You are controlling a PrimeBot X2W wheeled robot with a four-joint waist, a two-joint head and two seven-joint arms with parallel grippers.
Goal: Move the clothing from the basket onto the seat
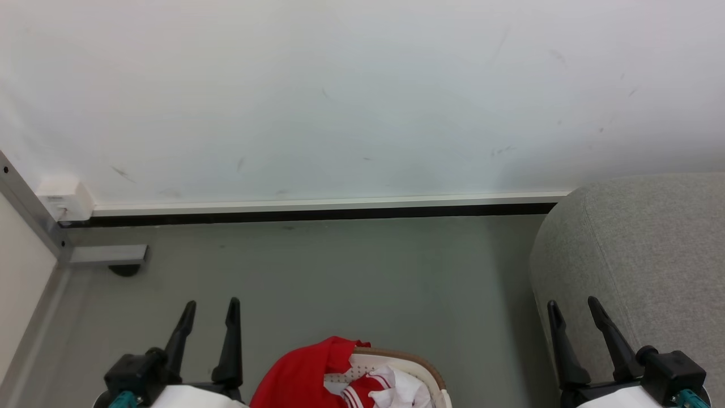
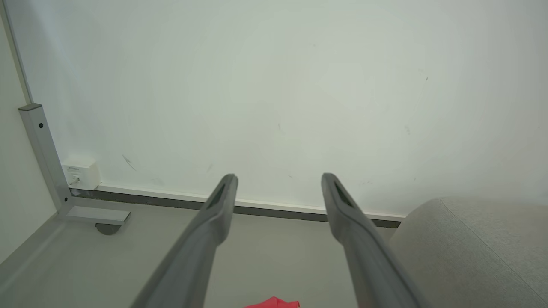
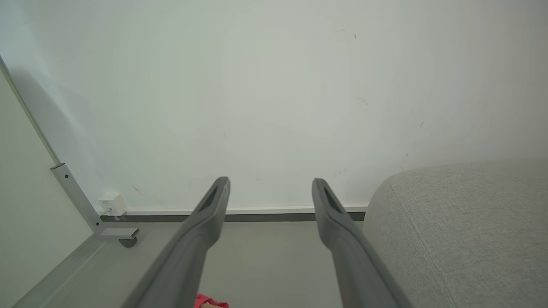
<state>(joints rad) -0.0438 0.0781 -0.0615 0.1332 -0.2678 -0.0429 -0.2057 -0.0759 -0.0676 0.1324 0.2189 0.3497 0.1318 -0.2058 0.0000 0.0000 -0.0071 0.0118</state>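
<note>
1. At the bottom middle of the head view, the basket [image 1: 423, 364] is cut off by the frame edge, with its tan rim curving over a white wall with small holes
2. The clothes [image 1: 294, 374] are in the basket: a plain red piece is heaped on the left side and hangs over the rim, and a red piece with white stripes lies next to white cloth on the right
3. The grey sofa [image 1: 640, 255] fills the right edge of the frame, with a strip of grey floor [image 1: 351, 266] between it and the basket
4. The left fingers [image 1: 231, 340] rise from the lower left, spread apart and holding nothing, just left of the red heap and clear of it
5. The right fingers [image 1: 610, 337] rise from the lower right, also spread and empty; they overlap the sofa's rounded edge, and I cannot tell whether they touch it
6. In the left wrist view the left fingers [image 2: 216, 209] stand wide open against the white wall [image 2: 274, 94], with a scrap of the red clothes [image 2: 274, 304] at the bottom edge between them and the sofa [image 2: 471, 252] at the lower right
7. In the right wrist view the right fingers [image 3: 212, 205] are just as wide apart, with the red clothes [image 3: 204, 302] at the bottom edge and the sofa [image 3: 462, 231] on the right
8. At the left of the head view a small white socket box [image 1: 65, 198] sits on the wall beside a grey metal post [image 1: 28, 207]
</note>
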